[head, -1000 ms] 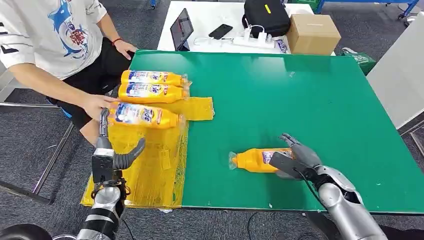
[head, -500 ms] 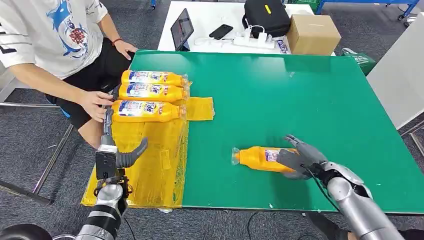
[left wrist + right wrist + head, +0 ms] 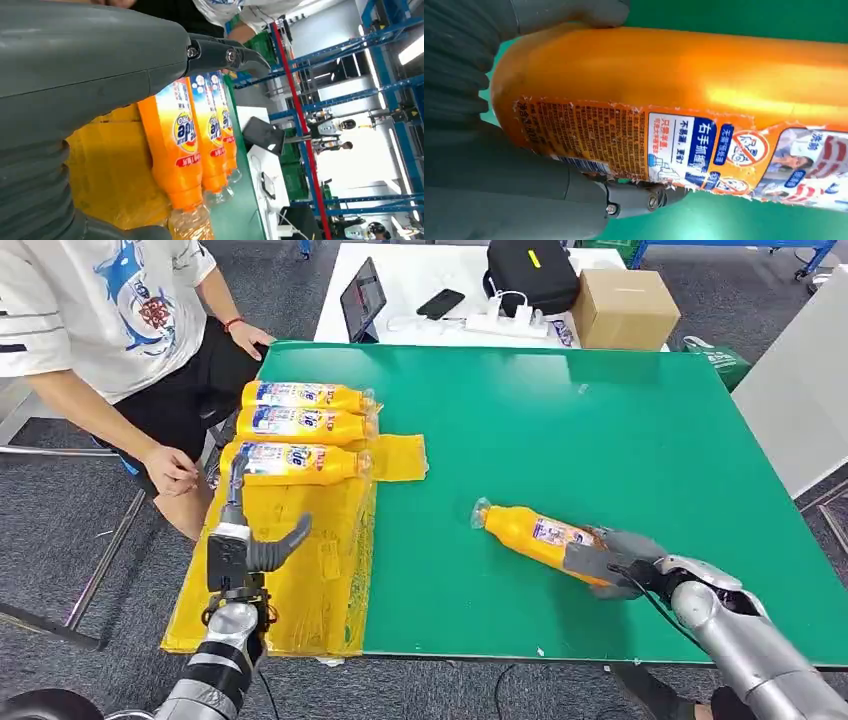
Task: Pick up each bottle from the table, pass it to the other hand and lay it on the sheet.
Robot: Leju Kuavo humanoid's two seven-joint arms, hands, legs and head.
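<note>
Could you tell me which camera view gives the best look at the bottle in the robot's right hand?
The head view: it shows the whole bottle tilted on the green table, base in the right hand. The right wrist view shows its label close up; the left wrist view shows other bottles.

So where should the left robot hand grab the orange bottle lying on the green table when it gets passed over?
Probably the middle of the orange bottle, just below the neck. The right robot hand already wraps the flat bottom end, and the narrow cap end points toward the yellow sheet. So the left robot hand should come from that cap side and close around the wide body, which offers more to hold.
</note>
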